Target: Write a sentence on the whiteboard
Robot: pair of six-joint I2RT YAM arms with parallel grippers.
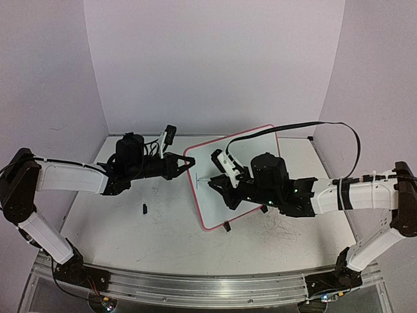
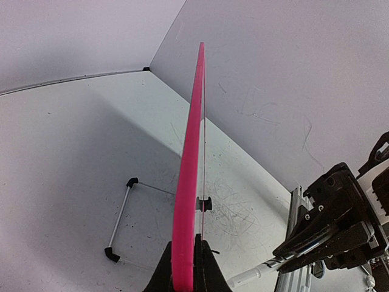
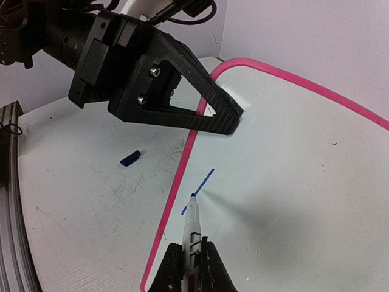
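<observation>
Pink-rimmed whiteboard (image 1: 251, 147), clamped at its left rim by the left gripper (image 1: 187, 163), bears one blue stroke (image 3: 205, 180) there beside the right gripper's (image 3: 191, 260) pinched marker (image 3: 193, 228); heavy pressure may skid it.

Left arm (image 1: 71, 176): reaching inward, black two-finger left gripper (image 1: 187, 163) clamped on pink-rimmed whiteboard (image 1: 254, 147).
Right arm (image 1: 365, 192): reaching inward, right gripper (image 3: 191, 267) pinching white marker (image 3: 193, 222).

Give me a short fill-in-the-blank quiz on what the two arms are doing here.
The left gripper is shut on the ___'s rim.
The right gripper holds a ___.
The stroke on the board is ___.
Missing: board, marker, blue.
</observation>
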